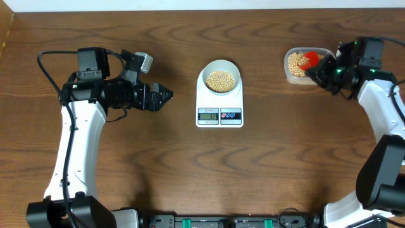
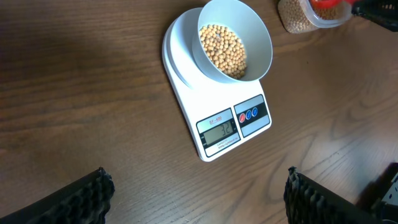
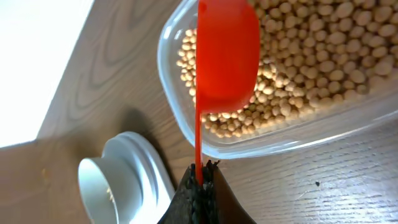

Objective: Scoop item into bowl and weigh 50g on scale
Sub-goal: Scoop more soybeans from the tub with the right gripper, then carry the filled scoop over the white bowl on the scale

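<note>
Nearest to us, in the middle of the wooden table (image 1: 126, 158), sits the scale (image 1: 219, 104), with its display (image 2: 219, 129) and three buttons on the near end. The digits are lit and look like 32, though they're small.

Just behind that, out towards the left edge, the left gripper (image 1: 168, 96) hangs above bare wood. Its jaws are spread wide with nothing between them, it points at the scale, and it's well apart from it.

Further back, the bowl (image 1: 221, 64) sits on the far end of the scale, centred on the platform. There's a good layer of beans (image 1: 221, 80) inside it, covering the bottom and lying well below the rim.

Now to the far right corner. The right gripper (image 3: 200, 180) is clamped tight on the thin handle of a red scoop (image 3: 227, 56). The scoop's cup is over the middle of the clear tub (image 3: 280, 140), low above the beans there. I cannot tell whether it touches them or whether anything is in the cup. The tub is full of beans, a single bed from wall to wall, and it stands near the far edge, well to the right of the scale.
</note>
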`<act>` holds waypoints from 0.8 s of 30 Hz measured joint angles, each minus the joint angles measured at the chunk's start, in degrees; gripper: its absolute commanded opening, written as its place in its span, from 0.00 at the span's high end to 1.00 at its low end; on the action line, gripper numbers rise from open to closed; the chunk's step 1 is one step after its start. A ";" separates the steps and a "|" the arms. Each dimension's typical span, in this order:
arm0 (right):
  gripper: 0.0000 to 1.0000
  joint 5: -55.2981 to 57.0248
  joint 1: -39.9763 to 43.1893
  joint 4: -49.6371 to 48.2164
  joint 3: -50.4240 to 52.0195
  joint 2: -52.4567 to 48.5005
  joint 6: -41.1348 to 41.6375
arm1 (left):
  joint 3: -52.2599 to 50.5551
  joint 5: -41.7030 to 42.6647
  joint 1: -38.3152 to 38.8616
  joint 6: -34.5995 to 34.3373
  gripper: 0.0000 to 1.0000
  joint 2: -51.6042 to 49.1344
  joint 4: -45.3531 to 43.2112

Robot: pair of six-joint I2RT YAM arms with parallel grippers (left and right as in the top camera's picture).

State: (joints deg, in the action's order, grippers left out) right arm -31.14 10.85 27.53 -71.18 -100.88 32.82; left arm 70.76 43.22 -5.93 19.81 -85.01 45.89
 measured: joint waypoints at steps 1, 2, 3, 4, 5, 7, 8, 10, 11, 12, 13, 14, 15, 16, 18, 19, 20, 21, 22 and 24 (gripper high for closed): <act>0.99 -0.70 0.24 0.02 0.00 0.00 -0.44 | 0.00 0.00 0.00 0.02 0.10 0.00 0.00; 0.99 -1.84 0.68 0.07 0.00 0.00 -1.27 | 0.00 0.00 0.00 0.02 0.10 0.00 0.00; 0.99 -2.78 1.01 0.13 0.00 0.00 -2.08 | 0.00 0.00 0.00 0.02 0.10 0.00 0.00; 0.99 -3.72 1.31 0.26 0.00 0.00 -2.80 | 0.00 0.00 0.00 0.02 0.10 0.00 0.00; 0.99 -4.59 1.62 0.52 0.00 0.00 -3.65 | 0.00 0.00 0.00 0.02 0.10 0.00 0.00; 0.99 -6.27 2.23 1.62 0.00 0.00 -5.46 | 0.00 -0.02 0.00 0.02 0.10 0.00 0.00; 0.99 -7.28 2.64 2.16 0.00 0.00 -6.62 | 0.00 0.00 0.00 0.02 0.10 0.00 0.00; 0.99 -8.61 3.48 2.84 0.00 0.00 -8.13 | 0.00 0.00 0.00 0.02 0.10 0.00 0.00; 0.99 -9.11 3.85 3.15 0.00 0.00 -8.72 | 0.00 0.00 0.00 0.02 0.10 0.00 0.00; 0.99 -9.60 4.28 3.43 0.00 0.00 -9.44 | 0.00 0.00 0.00 0.02 0.10 0.00 0.00; 0.99 -10.47 4.98 3.63 0.00 0.00 -10.47 | 0.00 0.00 0.00 0.02 0.10 0.00 -0.02; 0.99 -10.82 5.25 3.65 0.00 0.00 -10.86 | 0.00 0.00 0.00 0.02 0.10 0.00 0.00; 0.99 -11.67 5.68 3.69 0.00 0.00 -11.72 | 0.00 0.00 0.00 0.02 0.10 0.00 0.00; 0.99 -12.15 5.99 3.72 0.00 0.00 -12.20 | 0.00 0.00 0.00 0.02 0.10 0.00 0.00; 0.99 -13.07 6.21 3.72 0.00 0.00 -13.00 | 0.00 0.00 0.00 0.02 0.10 0.00 0.00; 0.99 -13.64 6.23 3.72 0.00 0.00 -13.38 | 0.00 0.00 0.00 0.02 0.10 0.00 0.00; 0.99 -14.34 6.21 3.69 0.00 0.00 -13.70 | 0.00 0.00 0.00 0.02 0.10 0.00 0.00; 0.99 -14.80 6.21 3.61 0.00 0.00 -13.86 | 0.00 0.00 0.00 0.02 0.10 0.00 0.00; 0.99 -15.82 6.21 3.39 0.00 0.00 -14.10 | 0.00 0.00 0.00 0.02 0.10 0.00 0.00; 0.99 -17.59 6.19 2.78 0.00 0.00 -14.34 | 0.00 0.00 0.00 0.02 0.10 0.00 0.00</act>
State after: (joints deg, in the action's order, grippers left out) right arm -48.73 17.04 30.30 -71.18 -100.88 18.48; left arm 70.76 43.22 -5.93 19.84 -85.01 45.89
